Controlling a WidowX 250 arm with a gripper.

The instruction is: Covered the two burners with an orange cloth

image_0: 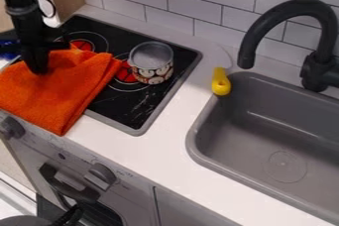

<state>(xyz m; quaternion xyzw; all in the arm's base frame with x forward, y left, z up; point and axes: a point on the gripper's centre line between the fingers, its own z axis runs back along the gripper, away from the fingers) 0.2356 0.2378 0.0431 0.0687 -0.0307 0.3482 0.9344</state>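
The black gripper (38,66) hangs at the left and meets the upper left part of the orange cloth (63,91). Folded and rumpled, the cloth lies over the left part of the black stovetop (136,106) and hangs past its front edge. One red burner (82,45) shows behind the cloth's back edge. The second red burner (124,75) lies just right of the cloth, partly hidden by a metal pot with a patterned side (151,62). Whether the gripper holds the cloth is unclear.
A yellow-handled utensil (221,82) lies on the white counter (169,143) between stove and sink. The grey sink (265,136) and black faucet (301,9) are at the right. A tiled wall (205,2) runs behind. Knobs line the stove's front.
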